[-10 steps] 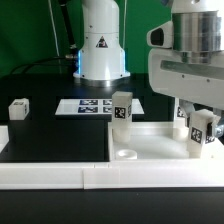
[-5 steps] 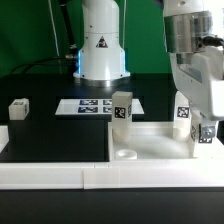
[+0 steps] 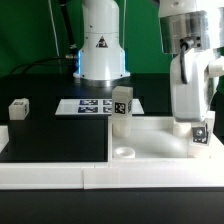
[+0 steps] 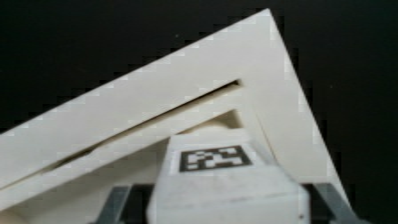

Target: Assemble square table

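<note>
The square table's white slab (image 3: pixel 155 142) lies at the front right, with an open round socket (image 3: pixel 125 153) at its near left corner. One tagged white leg (image 3: pixel 122 106) stands upright on the slab's far left corner. My gripper (image 3: pixel 200 136) is shut on a second white leg (image 3: pixel 200 134) and holds it upright, low over the slab's right side. In the wrist view this leg (image 4: pixel 222 165) with its tag sits between my grey fingers (image 4: pixel 121 205), above a corner of the slab (image 4: pixel 231 70). A third leg (image 3: pixel 18 108) lies on the black table at the exterior view's left.
The marker board (image 3: pixel 88 106) lies flat behind the slab. The long white border rail (image 3: pixel 50 176) runs along the front edge. The robot base (image 3: pixel 100 45) stands at the back middle. My arm hides the slab's far right corner.
My gripper has turned with the leg in it. It now covers a tagged leg that showed behind it at the slab's far right.
</note>
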You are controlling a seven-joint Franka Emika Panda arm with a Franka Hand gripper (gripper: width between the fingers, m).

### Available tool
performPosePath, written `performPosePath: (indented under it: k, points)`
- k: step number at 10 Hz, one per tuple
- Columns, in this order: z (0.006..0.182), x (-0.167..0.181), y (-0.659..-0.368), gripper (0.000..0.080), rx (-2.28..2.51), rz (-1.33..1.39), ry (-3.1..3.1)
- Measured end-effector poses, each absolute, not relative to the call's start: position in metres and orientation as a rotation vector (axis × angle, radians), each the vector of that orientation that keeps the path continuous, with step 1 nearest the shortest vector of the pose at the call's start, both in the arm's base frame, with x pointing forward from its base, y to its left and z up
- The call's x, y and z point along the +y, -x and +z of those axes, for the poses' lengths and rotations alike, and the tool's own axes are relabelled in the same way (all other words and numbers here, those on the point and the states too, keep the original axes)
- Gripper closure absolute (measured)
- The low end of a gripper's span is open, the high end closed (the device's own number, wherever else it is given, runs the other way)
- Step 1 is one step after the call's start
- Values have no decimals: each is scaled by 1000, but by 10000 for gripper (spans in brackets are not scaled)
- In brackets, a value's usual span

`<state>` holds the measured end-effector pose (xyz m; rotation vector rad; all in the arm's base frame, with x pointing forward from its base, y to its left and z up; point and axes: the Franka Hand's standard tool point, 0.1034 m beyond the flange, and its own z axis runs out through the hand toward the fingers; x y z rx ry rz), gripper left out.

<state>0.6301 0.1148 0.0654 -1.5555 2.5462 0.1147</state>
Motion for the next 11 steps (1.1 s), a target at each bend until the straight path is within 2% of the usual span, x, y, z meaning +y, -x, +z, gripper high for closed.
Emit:
performPosePath:
  k: [6, 7, 8, 9, 11]
  points:
    - [64, 114, -627, 496, 2534, 79, 1590]
    - [64, 114, -627, 273, 2532, 79, 1592]
    - [63, 114, -627, 273, 2531, 79, 1594]
    - [66, 114, -629, 175, 2519, 69, 1599]
    - [111, 111, -624, 158, 2430, 34, 1614]
